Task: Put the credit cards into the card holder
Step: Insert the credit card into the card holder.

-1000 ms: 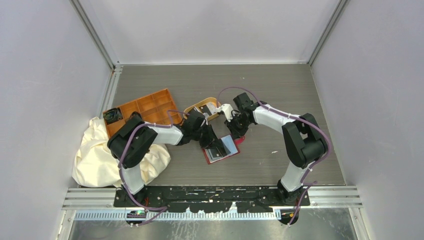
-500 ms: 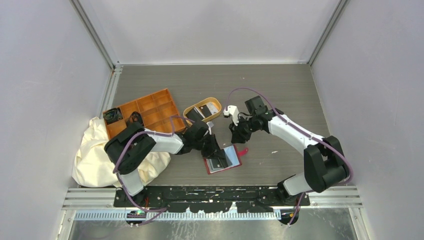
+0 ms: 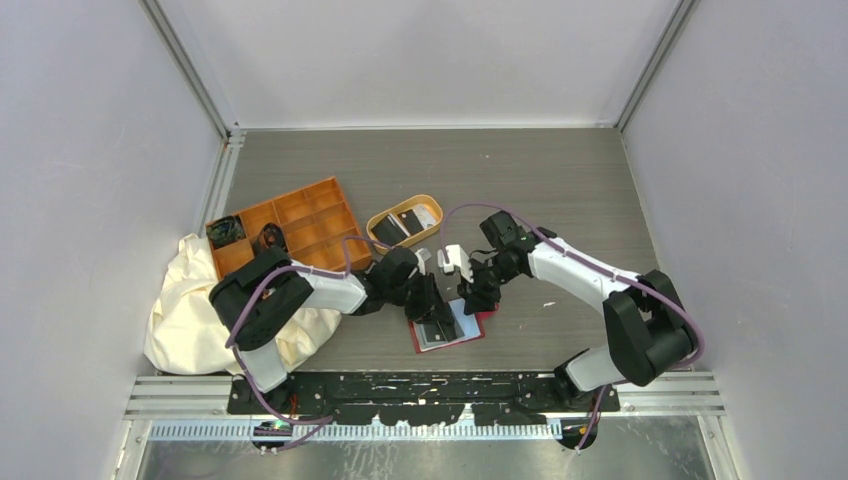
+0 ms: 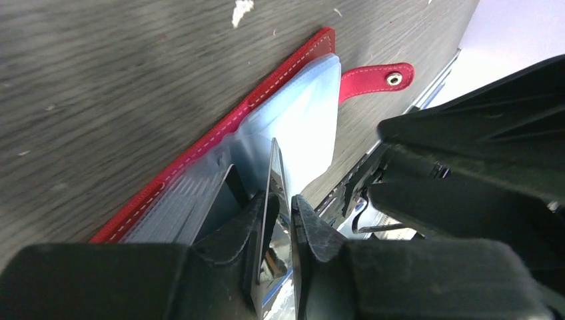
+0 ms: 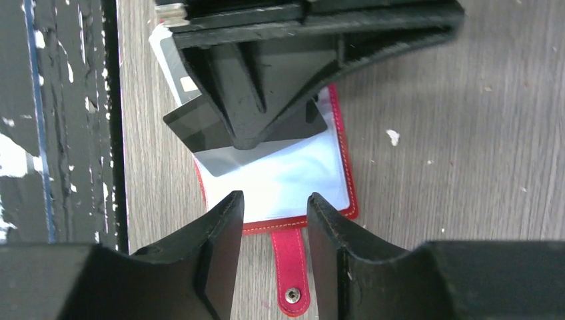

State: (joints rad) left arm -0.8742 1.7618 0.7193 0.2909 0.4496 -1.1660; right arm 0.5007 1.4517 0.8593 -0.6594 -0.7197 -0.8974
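The red card holder point(image 3: 452, 336) lies open on the table, its pale sleeve point(image 5: 286, 180) up and its snap tab point(image 5: 290, 267) pointing at my right arm. A dark credit card point(image 4: 274, 167) stands on edge between the fingers of my left gripper point(image 4: 283, 200). It leans on the left finger, with a thin gap to the other, and its far end point(image 5: 200, 130) is at the sleeve. My right gripper point(image 5: 273, 200) hangs open over the tab end, holding nothing. Two more credit cards point(image 3: 400, 228) lie in the tan dish point(image 3: 372, 222).
An orange compartment tray point(image 3: 300, 215) sits at the back left, with dark items in one corner point(image 3: 226, 230). A cream cloth point(image 3: 190, 310) is bunched beside the left arm. The two grippers point(image 3: 432, 308) point(image 3: 478, 293) are close together over the holder.
My right gripper has moved from beside the dish to the holder's tab end and opened. The left gripper has shifted slightly toward me with the card, and its jaws have eased.
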